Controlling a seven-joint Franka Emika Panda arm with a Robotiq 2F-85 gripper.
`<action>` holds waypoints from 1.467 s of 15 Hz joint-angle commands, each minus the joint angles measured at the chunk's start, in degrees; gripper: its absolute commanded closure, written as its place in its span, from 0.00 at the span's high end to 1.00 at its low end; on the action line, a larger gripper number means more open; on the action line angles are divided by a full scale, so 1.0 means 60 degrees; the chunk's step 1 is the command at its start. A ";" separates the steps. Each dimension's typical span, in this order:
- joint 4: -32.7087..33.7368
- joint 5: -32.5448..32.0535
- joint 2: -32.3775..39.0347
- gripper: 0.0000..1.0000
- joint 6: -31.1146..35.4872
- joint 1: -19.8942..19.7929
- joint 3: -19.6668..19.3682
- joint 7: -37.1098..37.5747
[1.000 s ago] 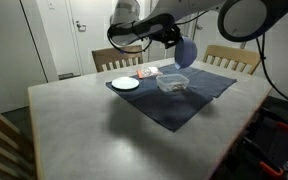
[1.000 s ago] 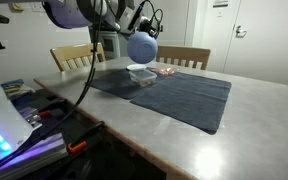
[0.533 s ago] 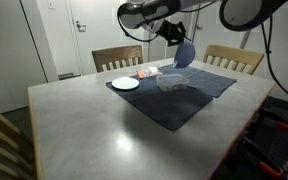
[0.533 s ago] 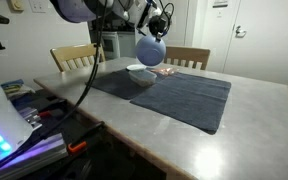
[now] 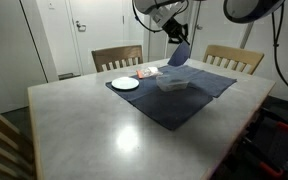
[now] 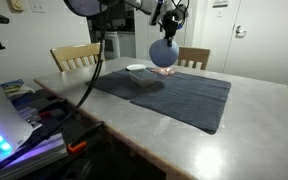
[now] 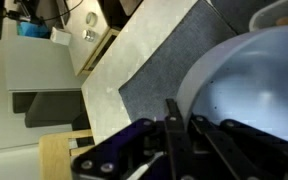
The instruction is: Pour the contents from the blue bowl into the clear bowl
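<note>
**Wrist view: blue bowl gripped by the rim, tilted**

Item: blue bowl (image 7: 246,95), rim pinched in the closed gripper (image 7: 182,118), held high and tilted near the clear bowl (image 5: 173,83); whether squarely over it is unclear.
Step, as judged: the pour.
Next: keep the lowered rim over the clear bowl.
Surface: dark mat (image 5: 189,102), white plate (image 5: 125,84), grey table (image 5: 84,125).
Room: wooden chairs (image 5: 116,57), white door (image 5: 89,30).

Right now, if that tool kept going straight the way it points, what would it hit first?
Pointing downward, the tool grips the blue bowl; past that, probably the dark mat beside the clear bowl, though depth is unclear.
</note>
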 commanded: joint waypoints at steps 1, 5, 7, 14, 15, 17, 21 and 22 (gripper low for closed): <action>0.0001 0.1077 -0.0244 0.01 0.0878 -0.0449 0.0023 0.1153; -0.0019 0.1699 -0.0349 0.01 0.1410 -0.0789 0.0070 0.2278; -0.0070 0.2014 -0.0409 0.01 0.1556 -0.0950 0.0145 0.2857; -0.0190 0.3299 -0.0370 0.01 0.2453 -0.1615 0.0638 0.5061; -0.0206 0.3397 -0.0369 0.01 0.2574 -0.1698 0.0680 0.5297; -0.0249 0.3518 -0.0358 0.01 0.2752 -0.1851 0.0722 0.5668; -0.0066 0.3802 -0.0239 0.01 0.2481 -0.2163 0.0789 0.6435; -0.0066 0.3885 -0.0233 0.01 0.2444 -0.2241 0.0816 0.6568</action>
